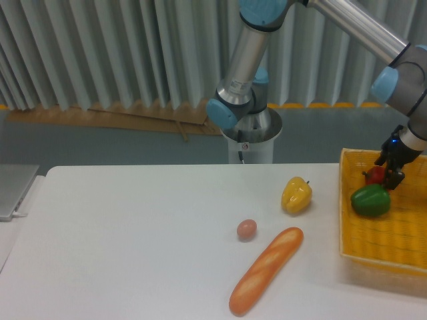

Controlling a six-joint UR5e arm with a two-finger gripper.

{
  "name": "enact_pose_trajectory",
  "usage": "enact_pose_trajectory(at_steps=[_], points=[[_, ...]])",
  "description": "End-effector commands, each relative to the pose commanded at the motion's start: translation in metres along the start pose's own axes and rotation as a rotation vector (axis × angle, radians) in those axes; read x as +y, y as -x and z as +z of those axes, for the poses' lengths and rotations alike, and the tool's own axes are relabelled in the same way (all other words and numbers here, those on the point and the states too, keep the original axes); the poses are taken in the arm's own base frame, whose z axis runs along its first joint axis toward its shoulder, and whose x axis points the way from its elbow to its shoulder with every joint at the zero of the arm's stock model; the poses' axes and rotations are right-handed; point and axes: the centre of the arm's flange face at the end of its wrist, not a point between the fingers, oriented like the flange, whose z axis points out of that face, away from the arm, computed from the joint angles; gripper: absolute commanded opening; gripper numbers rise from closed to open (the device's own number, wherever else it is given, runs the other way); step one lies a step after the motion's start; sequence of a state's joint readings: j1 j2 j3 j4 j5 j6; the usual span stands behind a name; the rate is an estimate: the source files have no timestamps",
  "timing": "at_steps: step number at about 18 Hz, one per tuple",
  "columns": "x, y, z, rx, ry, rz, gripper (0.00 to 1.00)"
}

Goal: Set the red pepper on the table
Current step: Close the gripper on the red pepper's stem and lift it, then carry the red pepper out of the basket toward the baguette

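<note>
Grey ribbed curtains are seen behind a white surface [133, 233] with rounded corners. At the far right, the red pepper [375, 175] is found inside the yellow woven basket [380, 250] — only a small red part of it shows. It is touched from below by the green pepper [371, 201], which sits just in front of it in the same basket. The end effector [391, 175] is placed right at the red pepper, with its dark fingers [395, 178] on the pepper's right side. Whether the pepper is gripped cannot be told, because the fingers are small and dark. The arm [360, 30] is stretched from its round base [252, 137] behind the surface, over to the basket.

On the surface, well apart from the basket, a yellow pepper [296, 194] is seen. Near it — lower and to the left — a small brown egg [247, 229] is set. Just beside the egg, a long bread loaf [265, 270] is laid at a slant.
</note>
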State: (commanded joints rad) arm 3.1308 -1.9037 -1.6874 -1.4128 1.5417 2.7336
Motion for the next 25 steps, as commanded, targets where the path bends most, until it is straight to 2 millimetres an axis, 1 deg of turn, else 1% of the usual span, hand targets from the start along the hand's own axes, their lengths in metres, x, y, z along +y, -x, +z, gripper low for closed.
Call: enact_pose_trajectory(at_steps=[1, 4, 6, 9, 12, 13, 15, 19, 20, 23, 25], points=[[0.001, -0.001, 0.001, 0.0, 0.0, 0.002, 0.64], [0.002, 0.0, -0.001, 0.003, 0.004, 0.005, 0.55], [0.002, 0.0, -0.002, 0.004, 0.01, 0.003, 0.48], [0.001, 0.003, -0.008, 0.003, 0.023, 0.0, 0.48], [-0.004, 0.006, -0.017, 0.002, 0.036, -0.014, 0.47], [-0.006, 0.005, -0.024, -0.002, 0.044, -0.016, 0.47], [-0.016, 0.012, -0.035, -0.004, 0.059, -0.003, 0.47], [-0.027, 0.015, -0.066, -0.003, 0.053, -0.035, 0.47], [-0.039, 0.022, -0.074, -0.005, 0.069, -0.042, 0.47], [-0.072, 0.045, -0.084, -0.008, 0.095, -0.13, 0.47], [-0.093, 0.057, -0.09, -0.017, 0.113, -0.15, 0.47]])
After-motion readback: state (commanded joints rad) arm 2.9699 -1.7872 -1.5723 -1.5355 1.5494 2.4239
